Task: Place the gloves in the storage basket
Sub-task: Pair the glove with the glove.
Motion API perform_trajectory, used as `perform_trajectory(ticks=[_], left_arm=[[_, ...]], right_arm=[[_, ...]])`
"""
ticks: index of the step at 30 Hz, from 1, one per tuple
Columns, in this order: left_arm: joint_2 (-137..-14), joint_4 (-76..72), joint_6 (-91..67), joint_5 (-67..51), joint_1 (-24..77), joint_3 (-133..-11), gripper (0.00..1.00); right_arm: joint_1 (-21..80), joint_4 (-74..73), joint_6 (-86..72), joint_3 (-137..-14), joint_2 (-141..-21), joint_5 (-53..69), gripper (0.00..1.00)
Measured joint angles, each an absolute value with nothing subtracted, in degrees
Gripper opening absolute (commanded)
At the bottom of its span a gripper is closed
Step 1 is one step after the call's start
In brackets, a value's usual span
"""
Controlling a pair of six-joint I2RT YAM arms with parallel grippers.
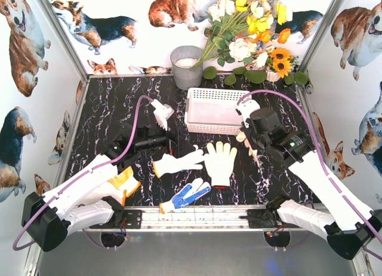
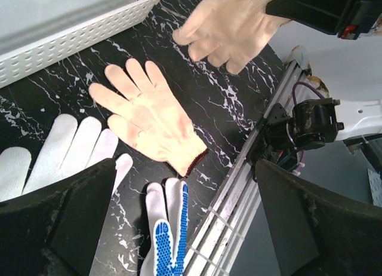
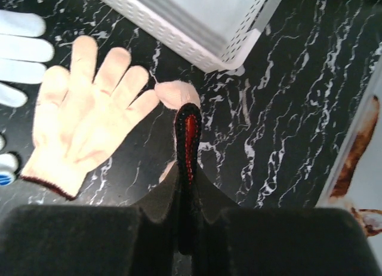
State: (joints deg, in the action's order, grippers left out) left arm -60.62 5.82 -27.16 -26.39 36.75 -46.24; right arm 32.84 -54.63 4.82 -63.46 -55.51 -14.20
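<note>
Seemingly mid-transfer, holding pale yellow glove (image 2: 230,25) pinched by cuff in right claw (image 3: 188,117) beside storage basket (image 1: 212,128). Next: lift over rim, release.

Left arm (image 1: 77,189): white shell links, black joints.
Right arm (image 1: 325,183): white links, black joints.
Cables (image 1: 136,120): purple, one per arm.
Left gripper fingers (image 2: 65,222): black, wedge-shaped.
</note>
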Motion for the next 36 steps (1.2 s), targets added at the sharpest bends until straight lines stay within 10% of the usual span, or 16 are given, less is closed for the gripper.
perform_trajectory(ticks=[36], left_arm=[[-59.3,-2.5,-32.3,-30.8,30.4,-36.3,0.96]], right_arm=[[33.5,-20.3,23.4,-47.2,-66.9,4.7,0.0]])
